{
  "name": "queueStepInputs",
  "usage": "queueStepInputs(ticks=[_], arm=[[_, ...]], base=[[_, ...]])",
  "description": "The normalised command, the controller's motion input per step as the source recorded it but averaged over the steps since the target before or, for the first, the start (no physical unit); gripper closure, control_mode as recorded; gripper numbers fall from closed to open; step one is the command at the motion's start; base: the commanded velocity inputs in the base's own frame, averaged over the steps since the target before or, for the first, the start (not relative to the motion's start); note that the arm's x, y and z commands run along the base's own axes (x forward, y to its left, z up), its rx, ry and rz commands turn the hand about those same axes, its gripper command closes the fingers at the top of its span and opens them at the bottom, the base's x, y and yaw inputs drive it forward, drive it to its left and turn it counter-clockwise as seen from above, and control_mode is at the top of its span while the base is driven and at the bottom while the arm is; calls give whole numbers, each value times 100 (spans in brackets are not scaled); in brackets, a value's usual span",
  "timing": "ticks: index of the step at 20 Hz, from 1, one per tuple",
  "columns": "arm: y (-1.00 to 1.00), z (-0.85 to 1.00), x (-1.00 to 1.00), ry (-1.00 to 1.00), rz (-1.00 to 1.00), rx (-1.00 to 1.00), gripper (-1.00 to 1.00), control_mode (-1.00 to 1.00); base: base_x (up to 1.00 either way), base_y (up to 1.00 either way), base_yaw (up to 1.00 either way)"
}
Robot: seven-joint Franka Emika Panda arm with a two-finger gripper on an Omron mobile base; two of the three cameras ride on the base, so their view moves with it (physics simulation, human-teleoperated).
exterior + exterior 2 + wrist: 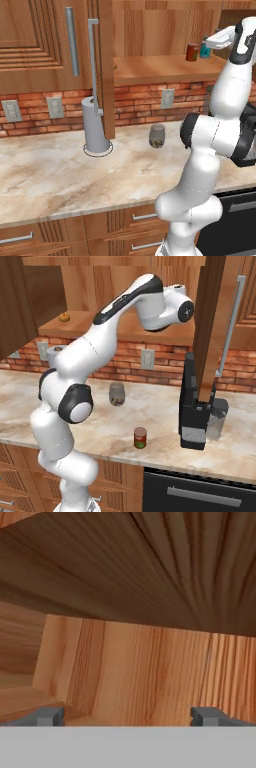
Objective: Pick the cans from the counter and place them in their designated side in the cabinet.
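Observation:
One red can (192, 51) stands on the cabinet's shelf board (150, 67), just left of a teal-blue can (205, 50). A second red can (140, 437) stands upright on the counter (165, 441) near its front edge. My gripper (214, 42) is raised inside the open cabinet, right beside and slightly above the teal can. In the hand view its fingertips (50, 716) stand wide apart before the bare wooden back wall, so the gripper (129, 717) is open with nothing between them.
A greyish glass jar (157, 136) sits mid-counter, with a paper-towel roll (95, 127) further left. A dark coffee machine (197, 406) stands at the right under the open cabinet door (210, 326). A small orange item (63, 317) rests on the shelf's left end.

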Motion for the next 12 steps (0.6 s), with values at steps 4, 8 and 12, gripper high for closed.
queueStepInputs(ticks=[4,8,12], arm=[[57,-31,-90,2,6,-5,-100,-100],[55,-29,-90,2,7,-5,-100,-100],[57,-29,-88,3,6,-5,-100,-100]], base=[[0,0,0],[0,0,0],[0,0,0]])
